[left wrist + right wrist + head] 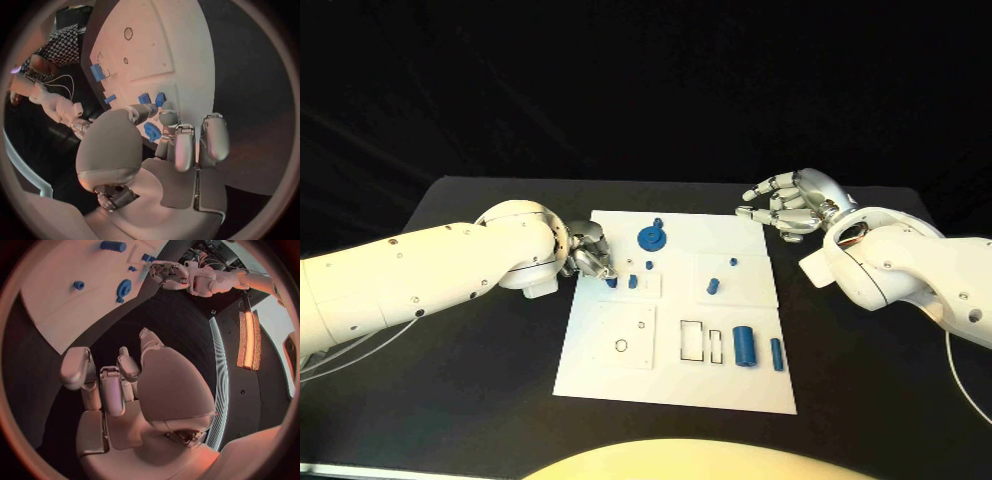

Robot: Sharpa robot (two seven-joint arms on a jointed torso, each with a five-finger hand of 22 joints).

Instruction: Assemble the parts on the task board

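The white task board (678, 375) lies in the middle of the table. On it are a round blue part (652, 238), several small blue parts (713, 286) and two blue cylinders (744, 346) near its right edge. My left hand (584, 250) hovers at the board's left edge and pinches a small blue part (612, 283) at its fingertips. The left wrist view shows that part (152, 132) between thumb and fingers, with one more small blue part right beside it on the board (181, 45). My right hand (788, 205) hangs off the board's far right corner, fingers apart, holding nothing.
Black table (473, 400) surrounds the board on all sides. Printed outlines (692, 340) and a ring mark (620, 346) sit on the near half of the board. In the right wrist view, the board (56, 310) with the round blue part (124, 288) lies beyond my right hand (119, 385).
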